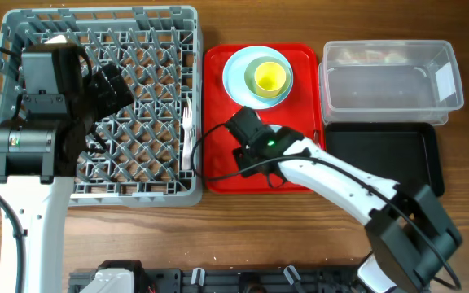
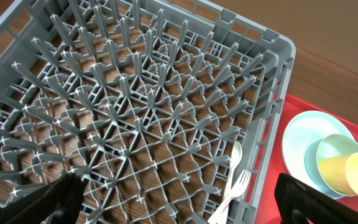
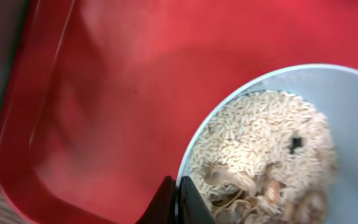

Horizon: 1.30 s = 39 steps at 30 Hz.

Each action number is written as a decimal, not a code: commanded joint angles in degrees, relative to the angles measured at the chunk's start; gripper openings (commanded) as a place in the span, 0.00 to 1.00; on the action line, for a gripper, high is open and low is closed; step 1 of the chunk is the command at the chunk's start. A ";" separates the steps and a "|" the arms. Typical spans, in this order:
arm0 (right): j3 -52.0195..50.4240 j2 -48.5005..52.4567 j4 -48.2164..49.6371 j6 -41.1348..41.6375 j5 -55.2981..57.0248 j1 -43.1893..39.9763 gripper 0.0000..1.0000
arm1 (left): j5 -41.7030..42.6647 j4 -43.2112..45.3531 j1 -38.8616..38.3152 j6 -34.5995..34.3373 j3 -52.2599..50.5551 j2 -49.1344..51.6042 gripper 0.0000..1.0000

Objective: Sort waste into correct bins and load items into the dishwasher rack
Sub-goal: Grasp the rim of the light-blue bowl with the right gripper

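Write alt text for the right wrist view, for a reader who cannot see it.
A pale bowl of whitish rice-like crumbs and beige food bits, against a red tray; the right hand's dark fingertips pinch its rim at the bottom edge.

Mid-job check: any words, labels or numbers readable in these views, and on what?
No text can be read in any view.
White sticker on the clear tub: too small to read.
No marks visible on the rack, the red tray or the bowl.
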 commanded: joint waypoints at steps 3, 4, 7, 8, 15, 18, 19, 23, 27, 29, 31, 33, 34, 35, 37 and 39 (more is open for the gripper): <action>0.02 -2.93 -0.94 -2.56 0.98 -1.51 0.04 | -0.74 0.13 0.37 0.13 0.33 -0.20 1.00; 0.02 -2.93 -1.03 -2.71 0.96 -1.73 0.04 | -0.74 0.13 0.37 0.11 0.33 -0.20 1.00; 0.02 -2.93 -1.01 -3.43 0.96 -2.01 0.04 | -0.74 0.13 0.37 0.13 0.33 -0.20 1.00; 0.02 -2.93 -0.96 -3.67 0.96 -2.03 0.04 | -0.74 0.13 0.37 0.13 0.33 -0.20 1.00; 0.72 -3.26 -1.38 -3.74 0.96 -2.08 0.04 | -0.74 0.15 0.37 0.13 0.33 -0.20 1.00; 2.14 -3.34 -2.21 -3.76 0.98 -2.08 0.04 | -0.72 0.13 0.37 0.13 0.33 -0.20 1.00; 2.78 -3.34 -2.54 -3.76 0.96 -2.08 0.04 | -0.74 0.13 0.37 0.13 0.33 -0.20 1.00; 4.92 -3.34 -4.74 -3.76 0.98 -2.14 0.04 | -0.74 0.15 0.37 0.13 0.33 -0.20 1.00; 6.23 -3.37 -6.29 -3.74 0.94 -3.93 0.04 | -0.74 0.13 0.37 0.13 0.33 -0.20 1.00; 6.88 -3.37 -7.34 -3.85 0.92 -5.22 0.04 | -0.74 0.15 0.37 0.11 0.33 -0.20 1.00; 6.97 -3.37 -7.45 -5.33 0.76 -5.57 0.04 | -0.74 0.15 0.37 0.13 0.33 -0.20 1.00; 7.63 -3.37 -7.65 -6.75 1.22 -5.57 0.04 | -0.72 0.13 0.37 0.13 0.33 -0.20 1.00; 8.22 -3.37 -7.91 -6.73 1.22 -5.57 0.04 | -0.74 0.13 0.37 0.13 0.33 -0.20 1.00; 9.03 -3.37 -8.39 -6.73 1.22 -5.57 0.04 | -0.74 0.15 0.37 0.13 0.33 -0.20 1.00; 12.37 -3.37 -10.80 -6.75 1.60 -5.57 0.04 | -0.74 0.13 0.37 0.13 0.33 -0.20 1.00; 14.86 -3.37 -12.46 -6.82 3.65 -5.57 0.04 | -0.74 0.13 0.37 0.13 0.33 -0.20 1.00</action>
